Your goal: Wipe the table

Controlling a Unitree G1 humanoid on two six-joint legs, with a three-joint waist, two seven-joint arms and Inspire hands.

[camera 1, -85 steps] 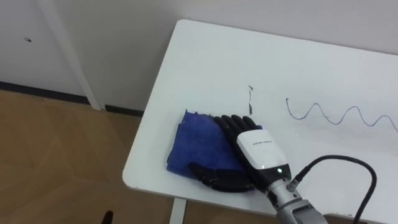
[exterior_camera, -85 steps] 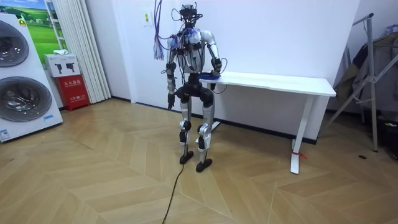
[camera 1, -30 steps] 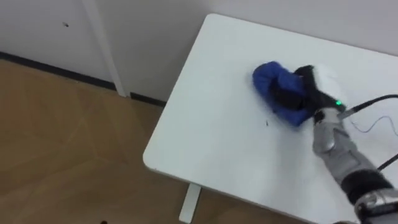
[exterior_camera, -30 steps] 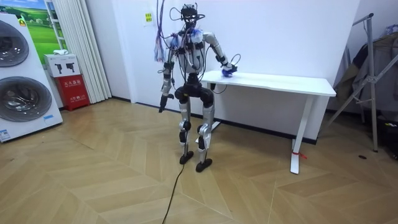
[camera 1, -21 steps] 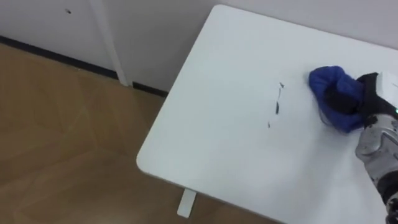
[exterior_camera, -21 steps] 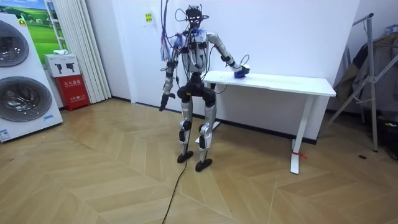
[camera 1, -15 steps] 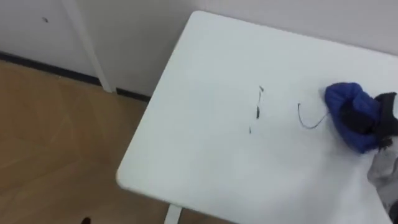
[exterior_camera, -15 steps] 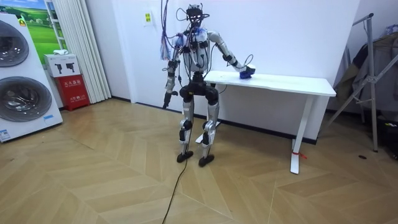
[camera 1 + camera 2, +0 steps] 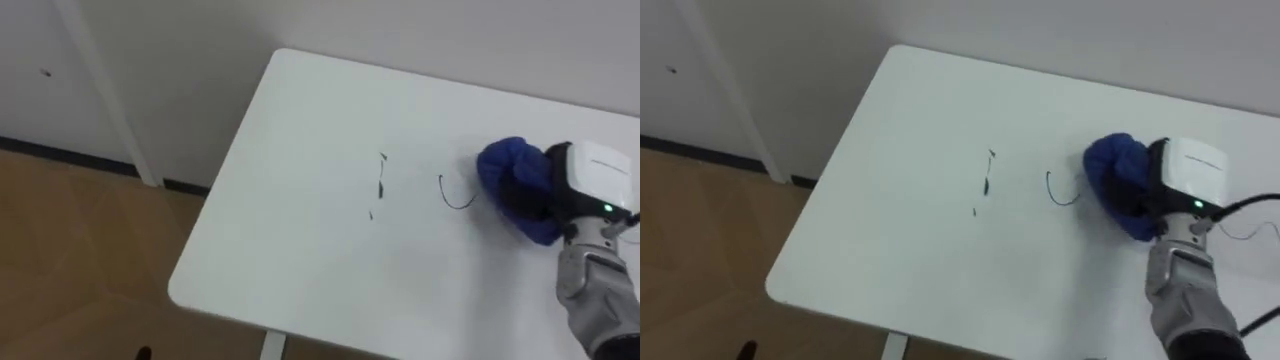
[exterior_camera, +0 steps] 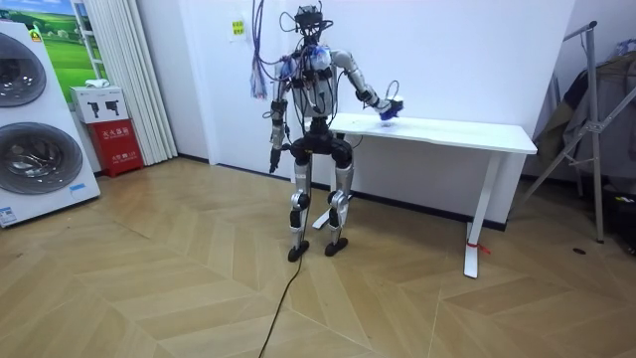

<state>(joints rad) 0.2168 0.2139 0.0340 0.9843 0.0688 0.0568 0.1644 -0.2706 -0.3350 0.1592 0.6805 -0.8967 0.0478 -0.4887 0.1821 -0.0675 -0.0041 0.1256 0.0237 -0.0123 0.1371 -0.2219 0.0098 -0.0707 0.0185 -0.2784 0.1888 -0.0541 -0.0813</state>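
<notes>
One blue cloth (image 9: 508,163), bunched on the tabletop (image 9: 290,210), clamped in my right hand's (image 9: 593,177) curled fingers (image 9: 522,192), arm outstretched. Left of them: one curved pen stroke (image 9: 455,198), one broken line (image 9: 381,180).

Stacked washing machines (image 10: 28,159) stand beside a red box (image 10: 117,146) on a wooden floor (image 10: 149,288).

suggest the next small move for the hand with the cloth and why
Probably sweep the right hand leftward: its fingers clutch the blue cloth on the table, the curved pen mark lies just left of it, unwiped, with short strokes beyond.
</notes>
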